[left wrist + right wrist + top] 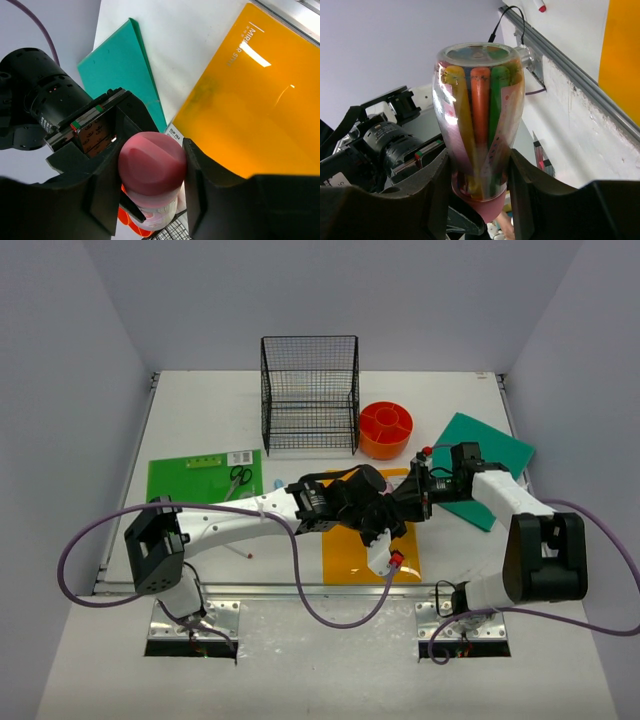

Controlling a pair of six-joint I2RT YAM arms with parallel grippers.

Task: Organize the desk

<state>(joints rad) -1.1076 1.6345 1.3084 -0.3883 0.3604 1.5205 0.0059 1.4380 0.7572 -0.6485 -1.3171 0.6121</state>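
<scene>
The desk [200, 420] is a white tabletop with a silver rail [570, 75] at its near edge. Both grippers meet above an orange clip file [350, 560]. Between them is a clear bottle [480, 115] of coloured markers with a pink cap [151, 165]. My left gripper [151, 175] is shut on the cap end. My right gripper [480, 185] is shut on the bottle's body just above the cap. In the top view the left gripper [392, 512] and right gripper [415, 495] hide the bottle.
A black wire-mesh rack [310, 390] stands at the back, with a round orange tray [386, 428] beside it. A teal board [490, 455] lies right, and a green folder [190, 480] with scissors [238, 478] lies left. A red-capped marker [388, 562] lies left of the orange file.
</scene>
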